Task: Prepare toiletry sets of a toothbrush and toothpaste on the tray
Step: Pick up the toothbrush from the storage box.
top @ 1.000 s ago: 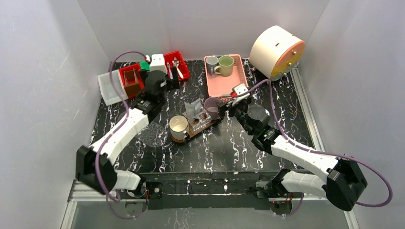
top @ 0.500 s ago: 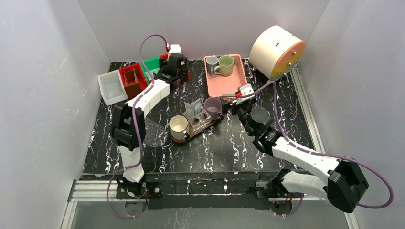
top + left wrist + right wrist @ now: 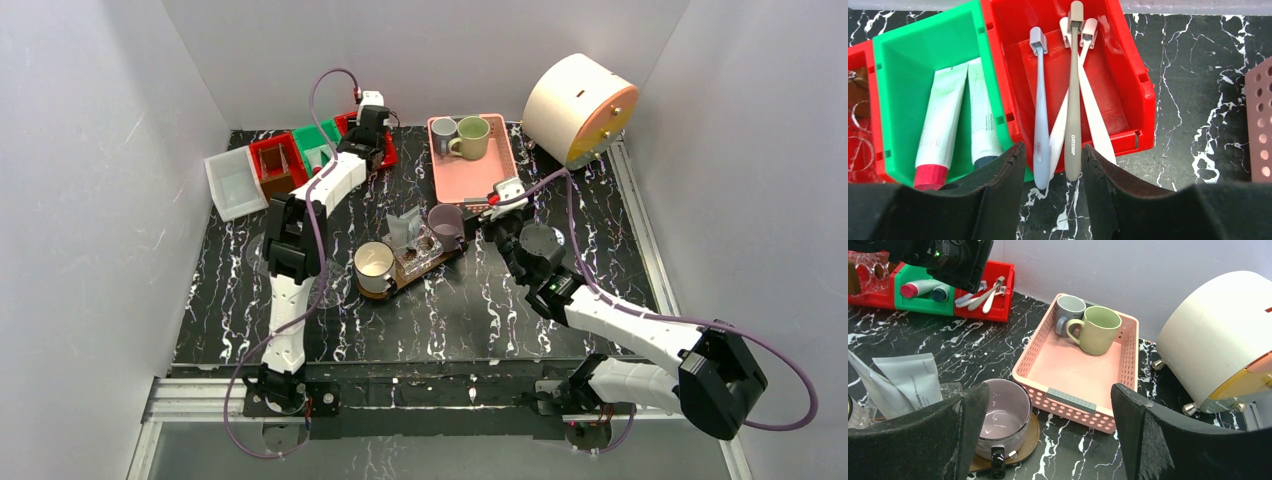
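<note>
My left gripper (image 3: 1050,150) hovers over the near rim of a red bin (image 3: 1128,75) holding several toothbrushes. The handle ends of a grey toothbrush (image 3: 1073,100) and a blue-grey one (image 3: 1040,110) lie between its jaws, which are part closed with small gaps on both sides. Two toothpaste tubes (image 3: 943,125) lie in the green bin (image 3: 898,75) beside it. The tray (image 3: 440,258) carries a purple mug (image 3: 446,222), a cream mug (image 3: 374,263) and clear bags (image 3: 405,228). Next to the purple mug (image 3: 1000,417), my right gripper (image 3: 1048,395) stands wide open and empty.
A pink basket (image 3: 470,175) with a grey mug and a green mug sits behind my right gripper. A round white appliance (image 3: 578,105) stands at the back right. A white bin (image 3: 230,185) and another red bin (image 3: 275,165) sit at the back left.
My left arm came down to the toothbrush bin at the back, and its jaws narrowed around the handle ends. The right arm barely moved.
</note>
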